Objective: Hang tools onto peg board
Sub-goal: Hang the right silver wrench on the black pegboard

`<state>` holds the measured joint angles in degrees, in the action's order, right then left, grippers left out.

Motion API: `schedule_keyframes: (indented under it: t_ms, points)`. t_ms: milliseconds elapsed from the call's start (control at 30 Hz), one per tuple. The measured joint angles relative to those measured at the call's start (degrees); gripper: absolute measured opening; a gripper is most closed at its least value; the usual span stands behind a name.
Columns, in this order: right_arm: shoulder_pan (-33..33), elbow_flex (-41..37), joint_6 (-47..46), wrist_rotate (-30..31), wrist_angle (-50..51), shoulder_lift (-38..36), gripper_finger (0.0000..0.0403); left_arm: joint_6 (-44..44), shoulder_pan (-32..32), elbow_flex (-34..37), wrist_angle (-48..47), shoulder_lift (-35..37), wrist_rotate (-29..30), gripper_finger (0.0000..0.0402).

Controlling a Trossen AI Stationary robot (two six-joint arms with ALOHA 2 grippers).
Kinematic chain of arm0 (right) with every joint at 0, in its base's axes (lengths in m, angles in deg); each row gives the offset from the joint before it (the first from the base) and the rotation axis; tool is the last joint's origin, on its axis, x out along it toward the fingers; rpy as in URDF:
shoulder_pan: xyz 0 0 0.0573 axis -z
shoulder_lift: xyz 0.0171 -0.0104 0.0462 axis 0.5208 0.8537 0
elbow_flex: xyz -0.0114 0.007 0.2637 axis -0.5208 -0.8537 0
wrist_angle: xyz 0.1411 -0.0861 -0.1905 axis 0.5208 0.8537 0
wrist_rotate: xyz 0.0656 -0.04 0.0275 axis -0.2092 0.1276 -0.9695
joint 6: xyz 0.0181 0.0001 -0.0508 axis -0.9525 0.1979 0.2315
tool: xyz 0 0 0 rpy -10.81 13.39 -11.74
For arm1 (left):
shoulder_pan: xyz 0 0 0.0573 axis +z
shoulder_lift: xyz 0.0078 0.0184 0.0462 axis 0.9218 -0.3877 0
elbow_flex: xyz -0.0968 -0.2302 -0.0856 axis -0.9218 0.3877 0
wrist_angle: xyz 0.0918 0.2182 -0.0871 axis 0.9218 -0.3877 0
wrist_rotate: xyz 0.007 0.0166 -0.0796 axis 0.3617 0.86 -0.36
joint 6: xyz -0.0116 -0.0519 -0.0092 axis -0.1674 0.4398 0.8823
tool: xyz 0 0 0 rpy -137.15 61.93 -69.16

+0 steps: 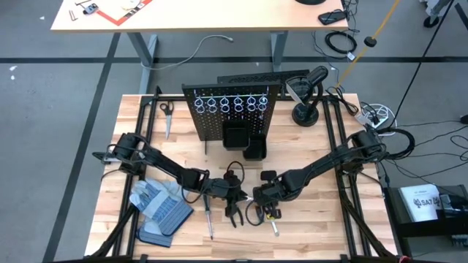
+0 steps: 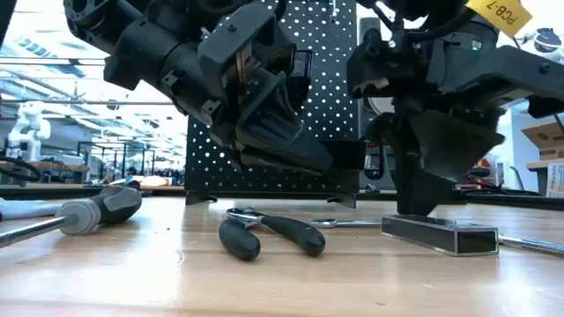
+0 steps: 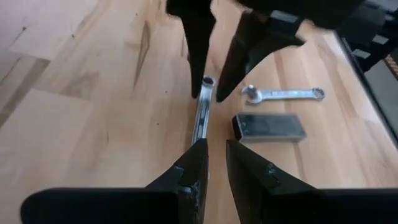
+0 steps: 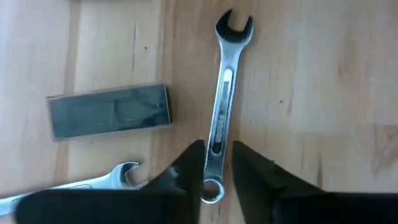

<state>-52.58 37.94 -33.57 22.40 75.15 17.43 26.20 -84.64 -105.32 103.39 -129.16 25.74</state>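
Observation:
A silver wrench (image 4: 221,106) lies flat on the wooden table, near its front middle. My right gripper (image 4: 217,146) is down at the table, its narrowly open fingers on either side of the wrench's ring end; it also shows in the left wrist view (image 3: 210,93). My left gripper (image 3: 216,146) hangs above the wrench's other end, narrowly open and empty, clear of the table (image 2: 300,158). A second wrench (image 3: 283,94), a grey metal piece (image 3: 267,126), dark-handled pliers (image 2: 269,233) and a screwdriver (image 2: 97,211) lie on the table. The black peg board (image 1: 219,120) stands upright at the far middle. My right gripper's fingers (image 4: 196,165) come from above, pointing down, and straddle the wrench's shaft right by its ring end (image 4: 211,190). I cannot tell whether they touch it. The wrench lies flat on the table.
Grey-and-blue gloves (image 1: 161,208) lie at the near left, scissors (image 1: 167,111) at the far left. Silver ring holders (image 1: 230,102) and two black bins (image 1: 245,140) are on the peg board. A black stand (image 1: 307,109) is at the far right.

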Motion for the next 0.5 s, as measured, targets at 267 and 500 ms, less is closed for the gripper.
schedule_keyframes:
  t_ms: [267, 500]
  points:
    - [0.07, 0.02, -1.03, -0.29, 0.25, 0.17, 0.0171, 0.22, -0.09, 0.01, 0.11, -1.76, -0.15, 0.0066]
    - [0.18, 0.40, -1.01, -0.97, 1.95, 3.28, 0.0143, 0.27, -0.10, 0.01, 0.34, -1.76, -0.15, 0.0066]
